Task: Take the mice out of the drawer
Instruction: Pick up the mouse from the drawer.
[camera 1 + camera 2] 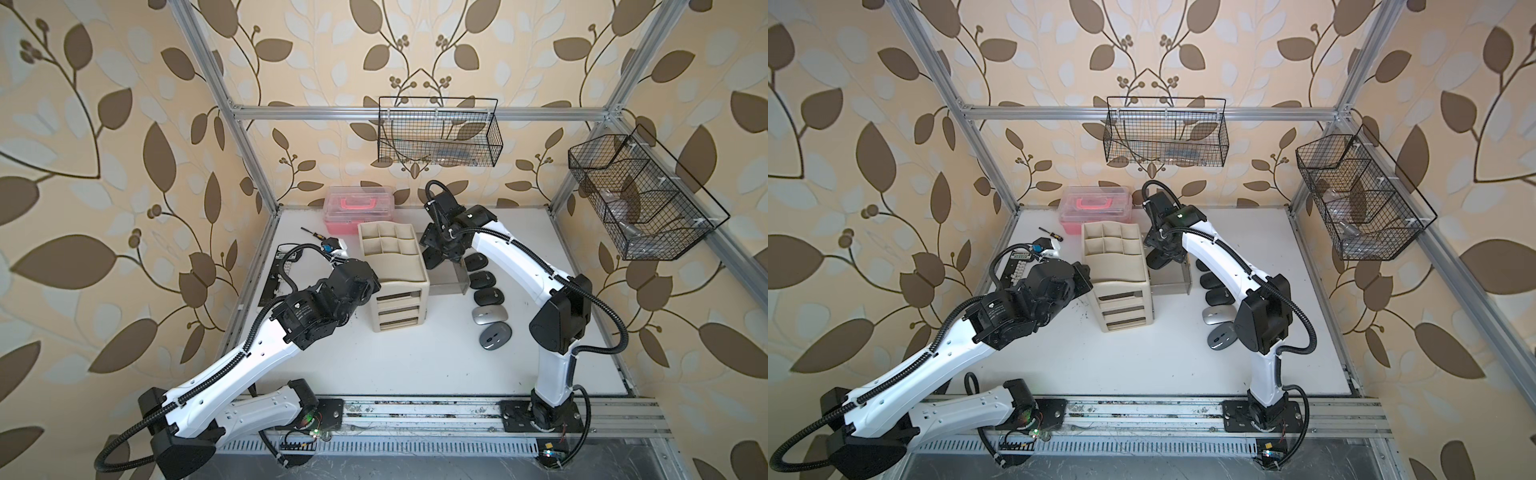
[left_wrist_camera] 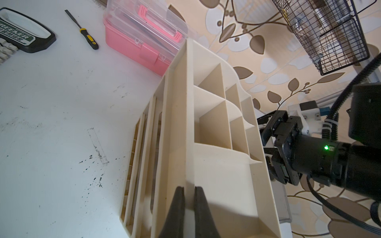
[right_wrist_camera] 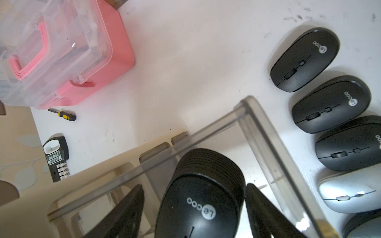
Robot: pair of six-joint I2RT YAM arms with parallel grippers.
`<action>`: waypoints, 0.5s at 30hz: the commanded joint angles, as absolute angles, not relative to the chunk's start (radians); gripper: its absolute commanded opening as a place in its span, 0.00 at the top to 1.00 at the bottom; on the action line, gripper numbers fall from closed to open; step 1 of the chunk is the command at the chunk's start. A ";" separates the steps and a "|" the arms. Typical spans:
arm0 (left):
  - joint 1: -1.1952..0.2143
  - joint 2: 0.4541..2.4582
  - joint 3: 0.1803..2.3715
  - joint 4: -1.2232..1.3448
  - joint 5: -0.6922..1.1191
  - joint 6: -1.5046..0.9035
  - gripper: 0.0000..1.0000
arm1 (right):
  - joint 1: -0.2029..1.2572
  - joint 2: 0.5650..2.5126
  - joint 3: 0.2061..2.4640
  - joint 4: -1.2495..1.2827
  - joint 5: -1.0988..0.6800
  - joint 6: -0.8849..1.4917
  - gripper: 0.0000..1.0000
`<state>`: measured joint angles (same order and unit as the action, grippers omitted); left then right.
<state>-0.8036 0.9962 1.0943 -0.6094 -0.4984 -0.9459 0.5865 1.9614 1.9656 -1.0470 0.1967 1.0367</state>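
Note:
Several mice lie in a row on the white table to the right of the drawer, black ones point(image 1: 481, 279) point(image 3: 332, 104) at the back and silver-grey ones point(image 1: 490, 316) point(image 3: 350, 191) in front. The clear drawer point(image 1: 451, 283) point(image 3: 257, 131) stands pulled out sideways from the cream organizer point(image 1: 403, 274) point(image 2: 216, 164). One black mouse point(image 3: 198, 202) is in the drawer. My right gripper point(image 3: 194, 185) point(image 1: 440, 259) is open astride it, one finger touching its side, the other apart. My left gripper point(image 2: 188, 188) point(image 1: 372, 286) is shut on the organizer's top rim.
A pink box with a clear lid point(image 1: 357, 208) sits behind the organizer. A yellow-handled screwdriver point(image 1: 311, 232) and a black tool case point(image 1: 282, 266) lie at the back left. Two wire baskets point(image 1: 438, 133) point(image 1: 636, 199) hang on the walls.

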 commanded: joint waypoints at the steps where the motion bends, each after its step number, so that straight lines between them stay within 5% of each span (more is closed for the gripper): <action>1: -0.799 0.976 1.095 -0.562 -0.536 -0.963 1.00 | 0.618 2.008 1.998 -1.147 0.226 1.005 0.24; 15: -0.799 0.990 1.092 -0.566 -0.569 -0.982 1.00 | 0.607 1.912 1.936 -1.157 0.199 1.065 0.20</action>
<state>-0.8036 0.9962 1.0939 -0.6121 -0.5133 -0.9535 0.6147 1.9270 1.9656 -1.1343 0.2157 1.0275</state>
